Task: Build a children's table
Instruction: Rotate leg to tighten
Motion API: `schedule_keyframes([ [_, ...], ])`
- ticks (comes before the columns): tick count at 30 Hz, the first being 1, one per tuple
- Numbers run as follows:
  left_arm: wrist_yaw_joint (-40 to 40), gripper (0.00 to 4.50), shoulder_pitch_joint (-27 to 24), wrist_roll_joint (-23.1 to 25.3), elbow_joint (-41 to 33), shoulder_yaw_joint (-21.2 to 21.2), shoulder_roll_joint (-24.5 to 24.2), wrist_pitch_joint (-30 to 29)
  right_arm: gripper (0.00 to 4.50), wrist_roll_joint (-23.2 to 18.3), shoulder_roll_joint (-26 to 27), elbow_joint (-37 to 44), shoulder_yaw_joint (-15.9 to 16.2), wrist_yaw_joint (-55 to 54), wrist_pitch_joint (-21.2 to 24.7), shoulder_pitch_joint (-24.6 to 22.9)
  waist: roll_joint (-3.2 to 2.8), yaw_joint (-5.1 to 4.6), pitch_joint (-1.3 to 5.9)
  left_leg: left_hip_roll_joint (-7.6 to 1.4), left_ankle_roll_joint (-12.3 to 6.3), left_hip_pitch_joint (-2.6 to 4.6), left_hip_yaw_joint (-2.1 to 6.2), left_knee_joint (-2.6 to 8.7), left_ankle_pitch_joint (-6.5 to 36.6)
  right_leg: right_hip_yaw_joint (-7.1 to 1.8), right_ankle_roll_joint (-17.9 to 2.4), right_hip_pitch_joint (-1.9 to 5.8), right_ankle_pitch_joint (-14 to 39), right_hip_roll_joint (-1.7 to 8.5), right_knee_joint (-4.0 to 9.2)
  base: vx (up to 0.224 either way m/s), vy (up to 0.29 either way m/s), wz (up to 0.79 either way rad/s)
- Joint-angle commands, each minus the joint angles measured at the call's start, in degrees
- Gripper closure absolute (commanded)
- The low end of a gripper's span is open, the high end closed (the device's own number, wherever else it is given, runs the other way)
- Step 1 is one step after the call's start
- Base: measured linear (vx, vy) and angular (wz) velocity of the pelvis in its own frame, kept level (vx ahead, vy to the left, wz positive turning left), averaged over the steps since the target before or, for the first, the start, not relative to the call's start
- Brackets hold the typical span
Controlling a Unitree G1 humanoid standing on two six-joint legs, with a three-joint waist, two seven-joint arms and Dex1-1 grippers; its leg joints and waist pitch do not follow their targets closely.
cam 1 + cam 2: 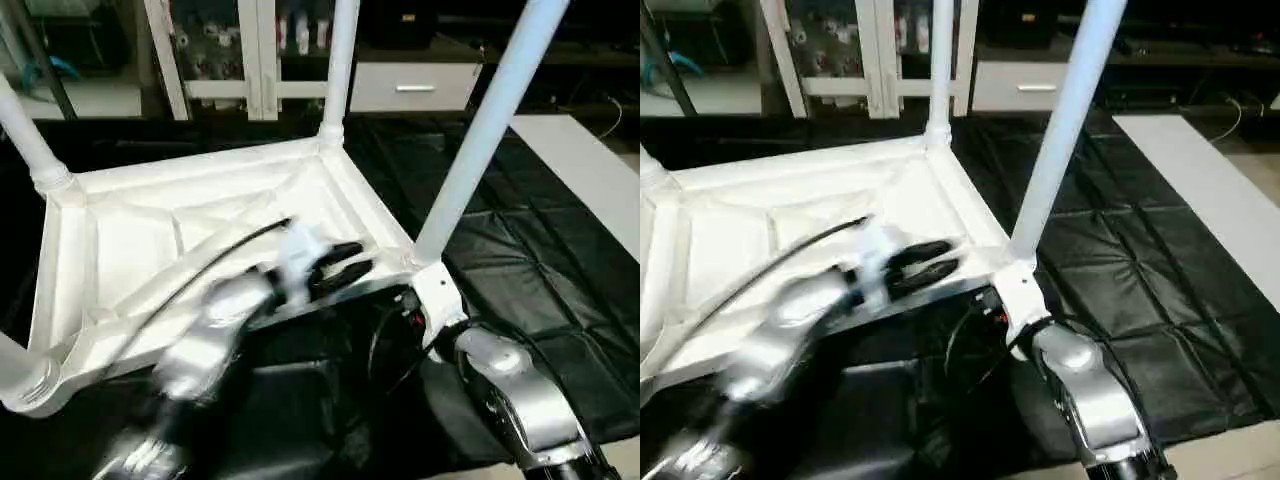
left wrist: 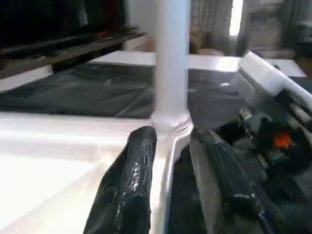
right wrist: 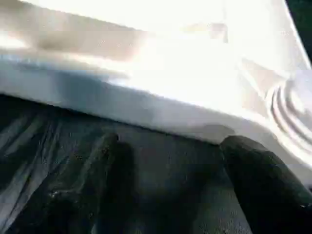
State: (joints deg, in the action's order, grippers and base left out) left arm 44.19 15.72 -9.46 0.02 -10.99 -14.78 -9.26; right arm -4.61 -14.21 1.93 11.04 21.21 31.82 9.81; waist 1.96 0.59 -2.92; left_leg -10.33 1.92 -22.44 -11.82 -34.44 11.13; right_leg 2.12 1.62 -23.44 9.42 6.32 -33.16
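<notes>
— What's around the tabletop (image 1: pixel 120 235)?

— It lies upside down on black quilted matting (image 1: pixel 540 290), legs (image 1: pixel 487 125) standing up in the corner sockets. A flat white board (image 1: pixel 585 175) lies off to the right; white cabinets (image 1: pixel 255 60) stand behind.

— And the grippers?

— The left gripper (image 2: pixel 170 175) is moving above the near rim. The right gripper (image 3: pixel 165 185) is spread, under the corner.

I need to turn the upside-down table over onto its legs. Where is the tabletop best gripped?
Grip the tabletop by its raised near rim, from the robot's side: a thin upright wall that fingers can straddle. The round legs offer poorer purchase.
</notes>
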Motion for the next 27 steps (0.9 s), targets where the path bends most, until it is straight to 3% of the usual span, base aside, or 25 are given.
schedule_keyframes([
  [1,-0.8,2.85,-1.1,-0.5,-6.3,1.2,-1.1,-4.6,0.68,-0.2,-0.4,-1.2,-0.6,0.5,-0.2,1.4,-0.23,-0.02,3.20,-3.09,1.10,1.83,1.13,5.39,14.5,-1.44,-11.1,1.61,12.2,1.12,2.75,0.000,0.000,0.00],
  [2,-0.8,2.85,-2.2,-0.9,-8.8,1.5,-2.2,-7.0,0.68,0.4,-0.6,-2.4,-0.4,0.5,-0.3,2.3,0.54,-0.11,3.10,-2.97,1.42,2.05,0.92,5.25,15.3,-1.56,-10.6,1.28,13.4,0.96,3.09,0.000,0.000,0.00],
  [3,0.3,2.85,-5.0,-1.4,-13.8,1.9,-5.7,-11.2,0.68,1.9,-0.7,-7.5,0.3,0.2,-1.6,5.2,0.15,0.18,3.19,-2.90,2.25,1.99,1.18,5.33,15.6,-1.52,-10.2,1.42,14.3,1.17,2.72,0.000,0.000,0.00],
  [4,0.3,2.85,-5.0,-1.4,-13.8,1.9,-5.7,-11.2,0.68,1.9,-0.7,-7.5,0.3,0.2,-1.6,5.2,0.10,-0.11,3.14,-3.00,2.48,1.82,1.38,5.53,15.8,-1.46,-10.3,1.49,14.6,1.26,2.61,0.000,0.000,0.00],
  [5,0.1,2.85,-7.3,-0.9,-17.1,2.2,-8.1,-14.2,0.68,2.9,-0.2,-12.4,0.6,-0.1,-3.5,8.0,0.41,-0.41,2.86,-2.78,3.15,1.54,1.39,5.59,17.5,-1.42,-9.4,1.39,17.1,1.16,2.85,0.000,0.000,0.00],
  [6,0.1,2.85,-7.4,-0.9,-17.3,2.3,-8.2,-14.4,0.68,2.9,-0.1,-12.6,0.7,-0.2,-3.6,8.1,0.34,-0.50,2.94,-2.80,3.61,1.72,1.43,5.60,18.3,-1.43,-9.1,1.30,17.9,1.19,2.93,0.000,0.000,0.00],
  [7,0.2,2.85,-9.9,-0.4,-20.1,2.2,-10.6,-16.8,0.68,3.4,1.2,-19.6,0.4,-1.0,-5.7,12.0,0.43,-0.60,2.96,-2.67,4.02,1.92,1.32,5.41,18.9,-1.56,-8.6,0.99,18.4,1.11,3.12,0.000,0.000,0.00],
  [8,0.0,2.85,-11.6,-0.3,-22.1,2.2,-12.0,-18.6,0.68,3.7,2.1,-24.4,0.1,-1.6,-7.0,14.6,0.48,-1.09,2.81,-2.52,4.11,1.40,1.62,5.57,19.7,-1.52,-8.7,1.13,19.6,1.22,3.11,0.000,0.000,0.00],
  [9,-0.5,2.85,-12.6,-0.2,-23.2,2.5,-12.2,-19.3,0.68,4.1,2.8,-28.3,0.1,-2.1,-8.2,16.8,0.80,-1.22,2.93,-2.54,4.21,1.35,1.61,5.47,20.1,-1.46,-8.7,1.18,20.2,1.24,3.04,0.000,0.000,0.00],
  [11,-2.2,2.85,-13.6,-0.4,-24.8,3.3,-11.3,-20.7,0.68,4.6,3.7,-34.5,0.0,-2.8,-10.5,20.4,1.28,-1.05,3.01,-2.64,4.31,1.97,1.37,5.11,20.3,-1.66,-8.7,0.62,20.2,1.20,3.24,0.000,0.000,0.00],
  [12,-3.1,2.85,-13.9,-0.4,-25.1,3.8,-10.7,-20.6,0.68,4.7,4.3,-37.3,-0.1,-2.9,-11.8,22.1,1.05,-0.93,2.96,-2.64,4.31,2.05,1.31,4.99,20.5,-1.73,-9.0,0.31,20.1,1.24,3.12,0.000,0.000,0.00],
  [13,-4.7,2.85,-14.5,0.1,-25.8,4.2,-10.1,-21.1,0.68,4.8,5.3,-41.5,-0.2,-3.4,-13.6,24.7,1.40,-0.99,2.88,-2.56,4.32,1.62,1.38,5.08,20.5,-1.65,-8.8,0.62,20.3,1.16,3.12,0.000,0.000,0.00],
  [14,-5.9,2.85,-14.8,0.4,-26.3,4.4,-9.8,-21.5,0.68,4.9,6.0,-44.3,-0.3,-3.7,-14.8,26.4,1.21,-0.96,2.90,-2.58,4.62,1.38,1.61,5.24,20.7,-1.54,-8.6,0.84,20.5,1.20,3.03,0.000,0.000,0.00],
  [17,-11.0,2.85,-16.5,1.8,-28.6,4.7,-7.5,-22.9,0.68,3.9,9.7,-55.2,-2.7,-5.6,-20.0,33.7,1.34,-1.38,3.06,-2.75,5.32,1.17,1.86,5.15,22.2,-1.39,-8.4,0.90,21.0,1.38,2.87,0.000,0.000,0.00],
  [18,-11.3,2.85,-16.6,1.8,-28.8,4.7,-7.4,-23.1,0.68,3.8,10.0,-55.9,-2.8,-5.8,-20.4,34.2,1.65,-1.34,3.05,-2.72,5.27,1.15,1.85,5.16,22.1,-1.34,-8.3,0.90,20.7,1.26,2.97,0.000,0.000,0.00],
  [20,-13.5,2.85,-17.8,2.1,-30.5,4.1,-6.3,-24.4,0.68,3.5,11.8,-63.1,-4.5,-8.3,-24.1,38.8,1.45,-1.67,3.24,-2.84,5.42,1.17,1.77,4.87,21.3,-1.49,-9.6,0.79,18.7,1.32,2.50,0.000,0.000,0.00],
  [21,-14.8,2.85,-19.0,2.7,-31.5,3.3,-5.4,-24.7,0.68,3.1,12.9,-67.7,-6.1,-10.5,-26.3,41.9,1.51,-1.62,3.16,-2.74,5.26,0.91,1.84,4.99,20.9,-1.37,-9.5,1.12,18.8,1.19,2.59,0.000,0.000,0.00],
  [24,-16.2,2.85,-20.2,3.4,-32.1,2.4,-4.2,-24.6,0.68,2.5,13.4,-71.3,-7.9,-13.1,-27.7,44.4,1.51,-1.12,3.15,-2.71,4.63,1.32,1.45,4.64,20.4,-1.47,-9.6,0.58,17.8,0.91,2.62,0.000,0.000,0.00],
  [27,-18.7,2.85,-20.7,4.5,-32.6,1.1,-2.7,-24.7,0.68,2.2,13.2,-74.5,-9.9,-16.0,-30.1,46.4,1.45,-0.46,3.32,-2.82,4.43,1.41,1.33,4.63,18.4,-1.30,-10.0,0.75,14.3,0.67,2.10,0.000,0.000,0.00],
])
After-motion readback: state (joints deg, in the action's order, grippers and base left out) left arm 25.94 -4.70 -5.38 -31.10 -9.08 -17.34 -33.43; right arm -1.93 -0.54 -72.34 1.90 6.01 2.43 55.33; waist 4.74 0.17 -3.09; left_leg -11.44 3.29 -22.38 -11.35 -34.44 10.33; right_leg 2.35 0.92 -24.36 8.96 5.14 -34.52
